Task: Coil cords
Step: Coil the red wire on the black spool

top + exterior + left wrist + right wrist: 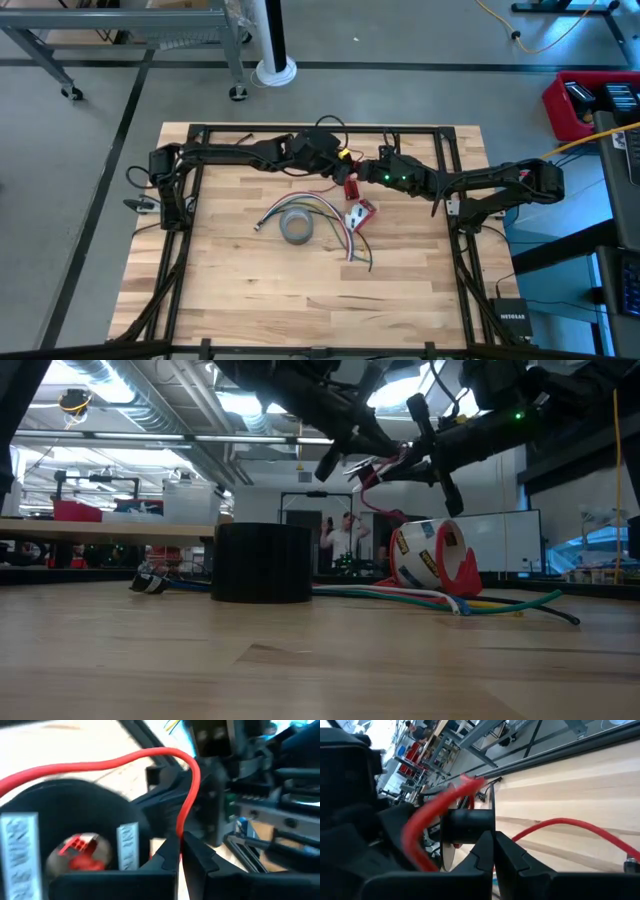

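Note:
Both arms meet above the far middle of the table. My left gripper is shut on a thin red wire. My right gripper is shut on a small black spool, which has white labels on its round face. The red wire runs between the two grippers and hangs in a small loop under them. Both are well above the wood. My left gripper pinches a single strand of the red wire between its two fingertips. From the pinch the wire rises and arcs over toward the spool. The held stretch is clear of the table. My right gripper pinches the thin rim of one spool flange between its two fingers, with the hub beside them. The spool is lifted clear of the table, its flange standing on edge in the wrist view.
On the wood below lie a grey tape roll, a red and white tape dispenser and a bundle of coloured cords. Black frame rails run along the table's sides. A person stands far off.

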`<state>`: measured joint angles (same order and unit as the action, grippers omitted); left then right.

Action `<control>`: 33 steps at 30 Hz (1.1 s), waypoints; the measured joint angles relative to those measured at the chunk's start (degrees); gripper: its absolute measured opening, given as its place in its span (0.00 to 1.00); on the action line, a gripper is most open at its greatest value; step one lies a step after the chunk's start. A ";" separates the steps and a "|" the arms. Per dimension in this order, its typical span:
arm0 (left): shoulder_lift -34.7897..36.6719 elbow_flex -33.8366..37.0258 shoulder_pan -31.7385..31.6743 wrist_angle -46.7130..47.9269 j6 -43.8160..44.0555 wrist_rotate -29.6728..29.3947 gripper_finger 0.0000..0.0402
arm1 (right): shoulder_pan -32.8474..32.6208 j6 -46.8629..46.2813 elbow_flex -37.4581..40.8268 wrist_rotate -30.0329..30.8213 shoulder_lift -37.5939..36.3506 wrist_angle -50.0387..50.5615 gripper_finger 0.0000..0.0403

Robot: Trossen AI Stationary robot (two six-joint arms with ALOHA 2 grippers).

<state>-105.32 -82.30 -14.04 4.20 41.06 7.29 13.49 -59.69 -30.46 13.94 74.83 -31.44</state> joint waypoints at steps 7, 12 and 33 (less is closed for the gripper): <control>0.00 0.00 1.96 4.83 0.72 -0.12 0.00 | 0.05 0.17 0.00 2.03 0.01 -0.09 0.01; 0.00 0.00 3.33 7.69 -1.35 -0.31 0.00 | 0.05 1.28 0.00 2.07 -0.13 -0.01 0.01; 2.42 6.59 4.46 19.18 -11.15 -21.46 0.00 | 3.02 5.78 0.20 -2.71 -15.77 27.42 0.01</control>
<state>-102.90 -75.71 -9.58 23.37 29.91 -14.16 16.51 -53.91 -30.26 11.23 59.05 -4.02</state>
